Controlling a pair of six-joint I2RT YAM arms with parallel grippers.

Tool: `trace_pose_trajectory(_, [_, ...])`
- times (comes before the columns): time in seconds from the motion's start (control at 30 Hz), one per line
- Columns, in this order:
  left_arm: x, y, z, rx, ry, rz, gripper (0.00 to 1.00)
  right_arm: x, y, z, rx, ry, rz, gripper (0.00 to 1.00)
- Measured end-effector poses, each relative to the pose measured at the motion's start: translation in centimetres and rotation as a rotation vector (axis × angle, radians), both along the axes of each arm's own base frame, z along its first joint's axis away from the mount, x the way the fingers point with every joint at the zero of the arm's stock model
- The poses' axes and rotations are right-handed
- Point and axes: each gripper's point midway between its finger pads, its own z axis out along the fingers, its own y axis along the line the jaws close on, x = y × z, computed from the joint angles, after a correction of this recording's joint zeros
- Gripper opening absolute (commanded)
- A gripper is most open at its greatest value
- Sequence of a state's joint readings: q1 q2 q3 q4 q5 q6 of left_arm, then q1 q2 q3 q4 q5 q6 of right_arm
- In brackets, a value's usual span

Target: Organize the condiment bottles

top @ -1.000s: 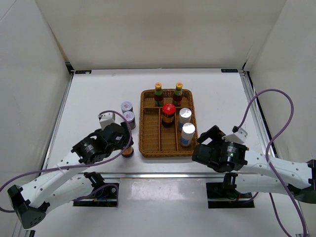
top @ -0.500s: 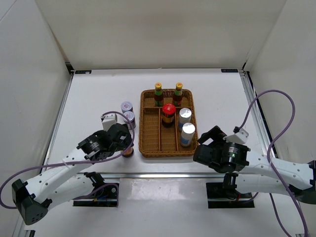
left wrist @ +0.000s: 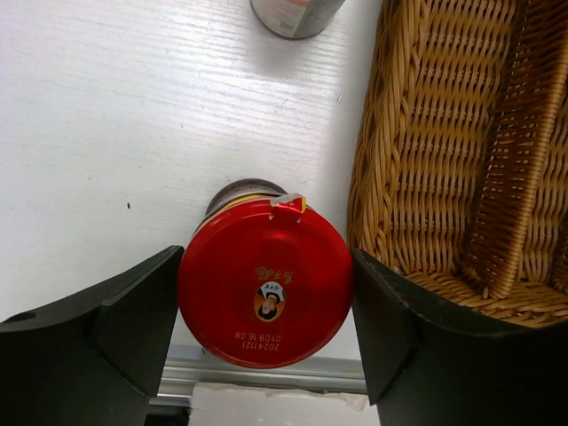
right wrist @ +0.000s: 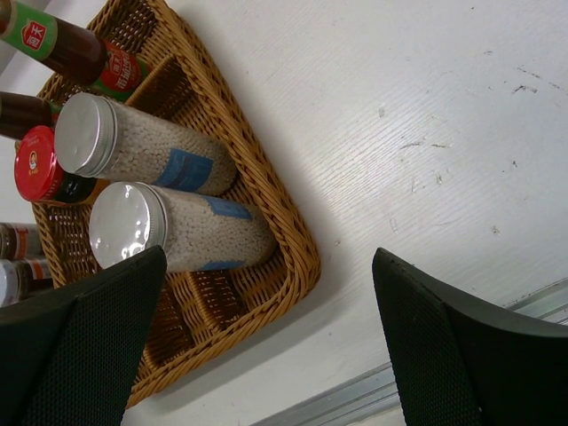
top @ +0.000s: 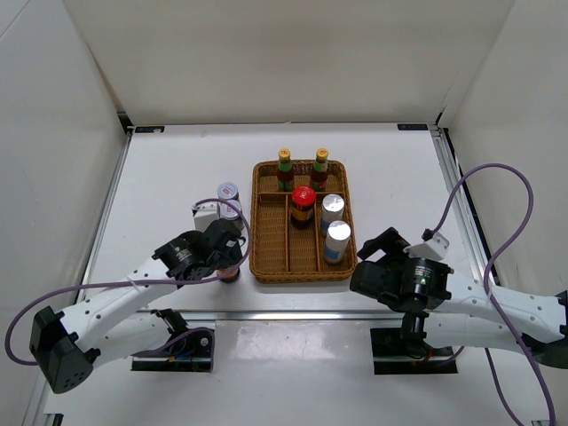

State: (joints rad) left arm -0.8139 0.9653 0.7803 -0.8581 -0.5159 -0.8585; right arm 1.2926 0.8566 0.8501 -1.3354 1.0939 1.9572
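A brown wicker tray (top: 266, 266) holds two slim yellow-capped bottles (top: 285, 161) at its far end. It also holds one red-lidded jar (top: 303, 201) and two silver-capped bottles (top: 332, 207). Two grey-lidded jars (top: 229, 192) stand on the table left of the tray. My left gripper (top: 229, 264) is closing on the second red-lidded jar (left wrist: 264, 293), which stands upright by the tray's near-left corner. My right gripper (right wrist: 266, 266) is open and empty above the tray's near-right corner; the silver-capped bottles (right wrist: 169, 226) also show in the right wrist view.
The tray wall (left wrist: 390, 169) is right beside the red-lidded jar. A grey-lidded jar (left wrist: 293, 13) stands just beyond it. The table's metal front edge (left wrist: 266, 373) runs close in front of the jar. White walls enclose the table.
My left arm has swung its elbow inward and its wrist has turned over the red-lidded jar, which has stayed in place. My right arm has drifted slightly toward the near edge.
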Motion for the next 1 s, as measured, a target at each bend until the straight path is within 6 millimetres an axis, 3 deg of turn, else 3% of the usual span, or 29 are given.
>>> trace_pose_trajectory(0.27, [0.4, -0.2, 0.0, 0.018, -0.008, -0.017, 0.31, -0.1, -0.3, -0.4, -0.004, 0.002, 0.0, 1.0])
trace_pose_trajectory(0.37, [0.3, -0.1, 0.6, 0.033, -0.005, -0.04, 0.2, -0.1, -0.3, -0.4, -0.004, 0.002, 0.0, 1.0])
trace_pose_trajectory(0.47, [0.7, -0.6, 3.0, 0.02, -0.035, -0.061, 0.15, -0.1, -0.3, -0.4, -0.004, 0.002, 0.0, 1.0])
trace_pose_trajectory(0.57, [1.9, -2.0, 7.0, -0.022, -0.1, -0.087, 0.12, -0.1, -0.3, -0.4, -0.004, 0.002, 0.0, 1.0])
trace_pose_trajectory(0.73, [4.3, -6.8, 12.1, -0.055, -0.178, -0.172, 0.11, -0.1, -0.3, -0.4, -0.004, 0.002, 0.0, 1.0])
trace_pose_trajectory(0.8, [5.3, -9.4, 12.5, -0.055, -0.187, -0.216, 0.11, -0.1, -0.3, -0.4, -0.006, 0.002, 0.0, 1.0])
trace_pose_trajectory(0.87, [6.1, -11.8, 11.8, -0.047, -0.177, -0.258, 0.11, -0.1, -0.4, -0.5, -0.01, 0.003, 0.0, 1.0])
trace_pose_trajectory(1.0, [6.6, -15.5, 8.3, -0.008, -0.116, -0.341, 0.11, -0.1, -0.5, -0.6, -0.009, 0.003, 0.0, 1.0])
